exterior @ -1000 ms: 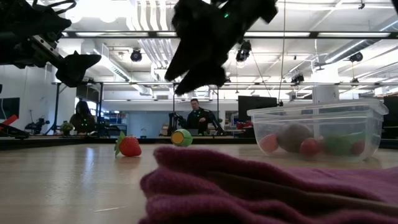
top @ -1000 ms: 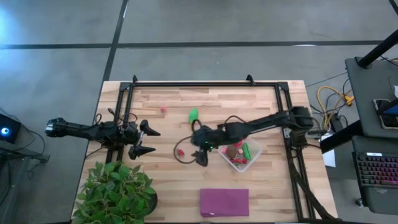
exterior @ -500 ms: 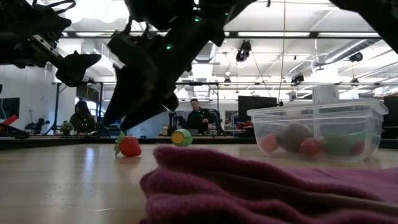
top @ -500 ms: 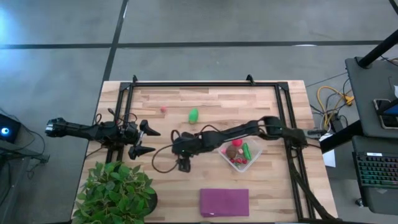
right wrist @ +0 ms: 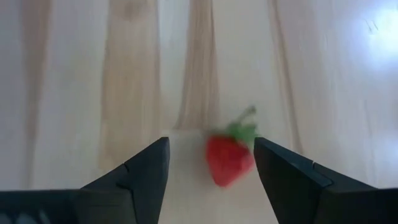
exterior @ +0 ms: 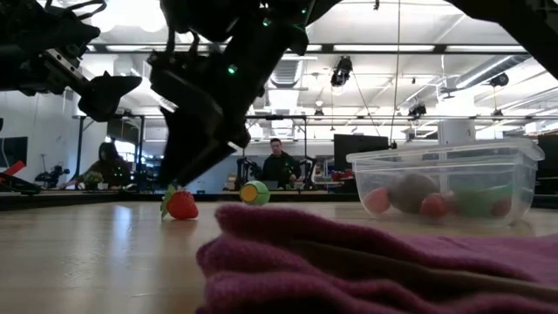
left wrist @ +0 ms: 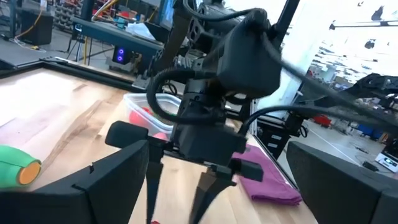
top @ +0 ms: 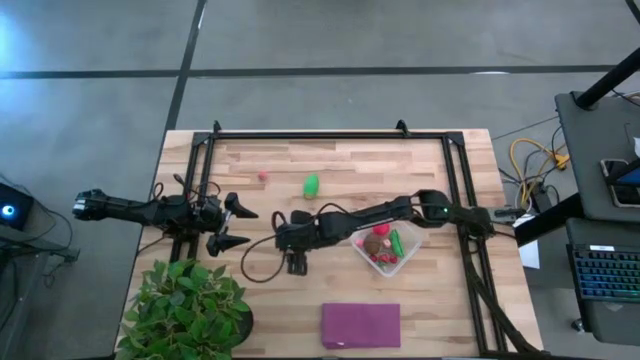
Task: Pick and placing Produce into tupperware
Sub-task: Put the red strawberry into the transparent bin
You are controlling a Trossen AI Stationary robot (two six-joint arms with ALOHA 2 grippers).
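Observation:
A red strawberry (right wrist: 227, 159) lies on the wooden table between the fingers of my open right gripper (right wrist: 211, 171), nearer to one finger. The gripper points down over it left of the tupperware (top: 294, 250). In the low view the strawberry (exterior: 180, 204) sits below the gripper's fingertips (exterior: 177, 174). The clear tupperware (top: 386, 249) holds a brown oval, a green piece and red pieces. A green piece (top: 311, 185) and a tiny pink berry (top: 263, 176) lie on the table farther back. My left gripper (top: 240, 226) is open and empty at the table's left.
A purple cloth (top: 360, 325) lies near the front edge. A leafy potted plant (top: 188, 310) stands at the front left corner. A black frame (top: 330, 135) runs round the table. People sit in the room behind the table (exterior: 279, 166).
My right gripper has gone from beside the tupperware toward the table's left edge and down, and now stands over the strawberry with its fingers on either side of it. The strawberry has stayed where it was.

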